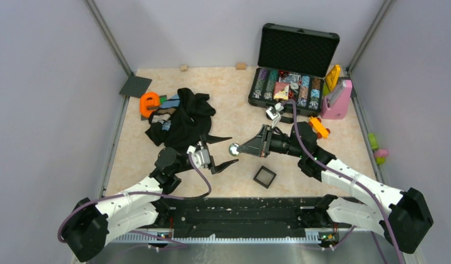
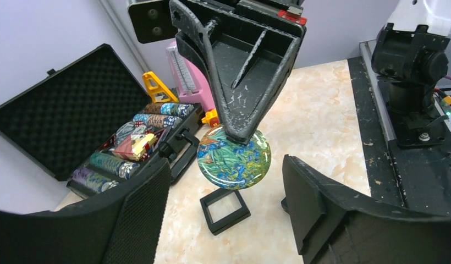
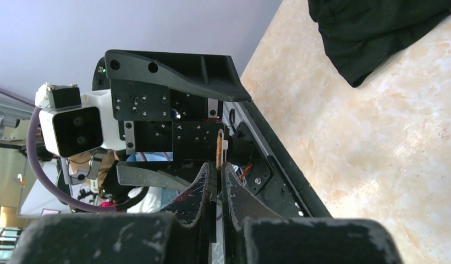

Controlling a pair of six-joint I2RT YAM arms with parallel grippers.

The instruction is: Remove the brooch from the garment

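The table (image 1: pixel 240 107) is having a beige marble-like top and is standing between plain grey walls. The garment (image 1: pixel 182 121) is lying crumpled on the far left part of it, and an open chip case (image 1: pixel 293 66) is sitting at the far right. The right gripper (image 1: pixel 241 148) is pinching the brooch (image 2: pixel 234 160) by its edge, fingers pressed together on it, and is holding it in the air over the middle of the table, well apart from the garment. The left gripper (image 1: pixel 223 165) is hovering around the brooch with its jaws wide apart, one finger on each side, touching nothing. A square black frame (image 2: pixel 224 211) is lying on the table below.
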